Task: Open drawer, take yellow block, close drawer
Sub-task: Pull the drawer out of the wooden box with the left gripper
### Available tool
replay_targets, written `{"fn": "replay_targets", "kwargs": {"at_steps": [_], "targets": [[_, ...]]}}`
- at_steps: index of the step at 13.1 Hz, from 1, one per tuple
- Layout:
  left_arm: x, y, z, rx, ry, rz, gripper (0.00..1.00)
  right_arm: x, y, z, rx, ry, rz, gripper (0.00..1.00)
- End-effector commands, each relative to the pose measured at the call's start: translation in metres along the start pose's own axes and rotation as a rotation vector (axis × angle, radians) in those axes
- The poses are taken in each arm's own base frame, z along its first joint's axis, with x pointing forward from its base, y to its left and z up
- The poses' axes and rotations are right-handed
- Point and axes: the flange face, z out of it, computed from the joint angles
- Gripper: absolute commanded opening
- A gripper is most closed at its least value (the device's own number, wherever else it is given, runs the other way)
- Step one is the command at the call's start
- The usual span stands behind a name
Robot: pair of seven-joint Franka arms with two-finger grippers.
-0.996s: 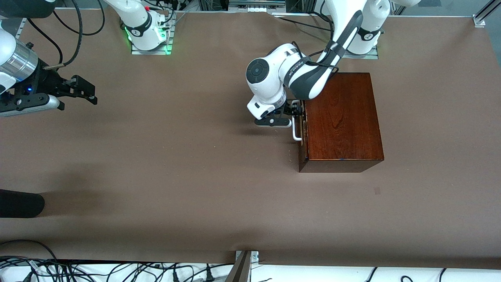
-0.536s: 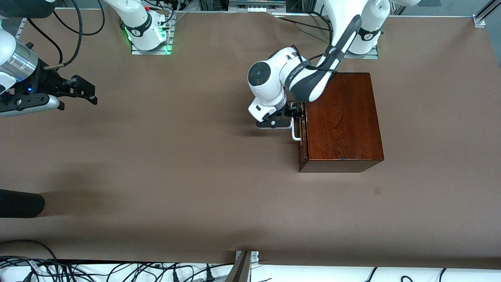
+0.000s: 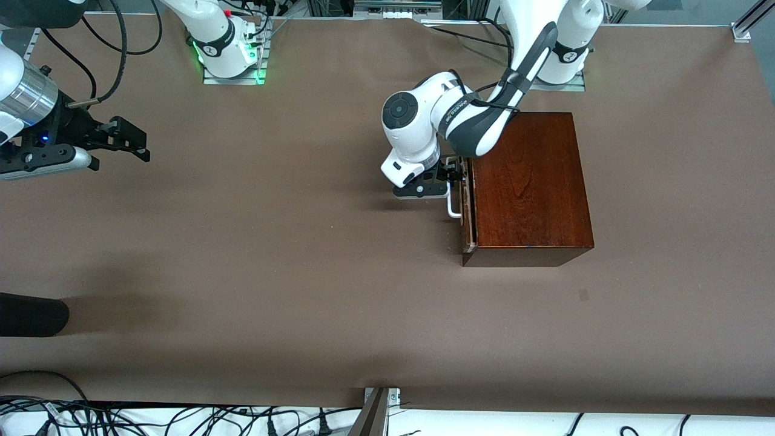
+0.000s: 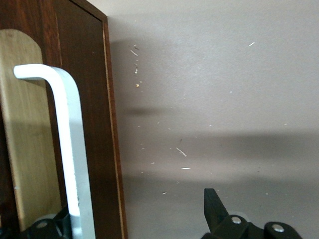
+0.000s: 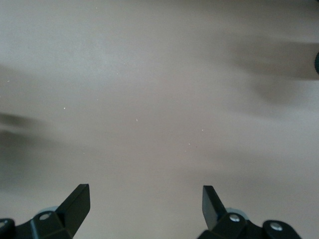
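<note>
The dark reddish-brown wooden box (image 3: 527,181) stands toward the left arm's end of the table. Its drawer (image 3: 465,212) is out by a narrow crack, and a pale strip shows along its top edge. The white handle (image 3: 453,206) stands out from the drawer front. My left gripper (image 3: 451,172) is open at the handle's end. In the left wrist view the handle (image 4: 67,124) runs down the drawer front (image 4: 94,124) between the spread fingers of my left gripper (image 4: 134,211), close to one of them. The yellow block is hidden. My right gripper (image 3: 144,143) waits open and empty over bare table, as the right wrist view (image 5: 144,199) also shows.
A dark rounded object (image 3: 30,315) lies at the table's edge at the right arm's end. Cables and a metal bracket (image 3: 378,404) run along the edge nearest the front camera. The brown table covering (image 3: 272,254) spreads wide between the arms.
My left gripper and the white handle have shifted slightly away from the box, and the drawer has come out a crack. The right arm has not moved.
</note>
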Motion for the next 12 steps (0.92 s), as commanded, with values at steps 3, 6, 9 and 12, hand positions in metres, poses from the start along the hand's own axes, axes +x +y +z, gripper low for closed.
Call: {"fn": "replay_targets", "kwargs": {"at_steps": [3, 6, 9, 12], "targets": [[-0.022, 0.06, 0.003, -0.116, 0.079, -0.016, 1.0, -0.001, 0.002, -0.006, -0.017, -0.004, 0.008, 1.0], [-0.01, 0.074, -0.011, -0.155, 0.104, -0.028, 1.0, -0.001, 0.002, -0.005, -0.015, -0.006, 0.008, 1.0], [-0.003, 0.086, -0.016, -0.197, 0.089, -0.048, 1.0, -0.001, 0.002, -0.005, -0.017, -0.006, 0.008, 1.0], [-0.002, 0.088, -0.025, -0.219, 0.087, -0.055, 1.0, -0.001, 0.002, -0.005, -0.015, -0.006, 0.008, 1.0]]}}
